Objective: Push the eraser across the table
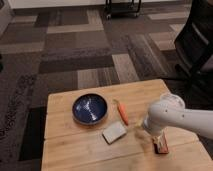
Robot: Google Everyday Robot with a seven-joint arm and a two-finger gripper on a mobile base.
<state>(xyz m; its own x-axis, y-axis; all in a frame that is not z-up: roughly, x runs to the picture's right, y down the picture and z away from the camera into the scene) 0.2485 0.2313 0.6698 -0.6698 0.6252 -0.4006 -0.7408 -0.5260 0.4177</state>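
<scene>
White and bulky, my arm [176, 118] reaches in from the right edge, runs leftward over the table [75, 150] and bends downward above the front right part of the top. The gripper [157, 139] hangs below that bend, right at the eraser [161, 146], which lies close to the table's front edge, partly hidden beneath it. Whether the gripper is open or closed I cannot tell from here. Off to the left lie a pale block [114, 132], an orange carrot [122, 113] and a dark blue bowl [90, 109], all apart from the eraser.
</scene>
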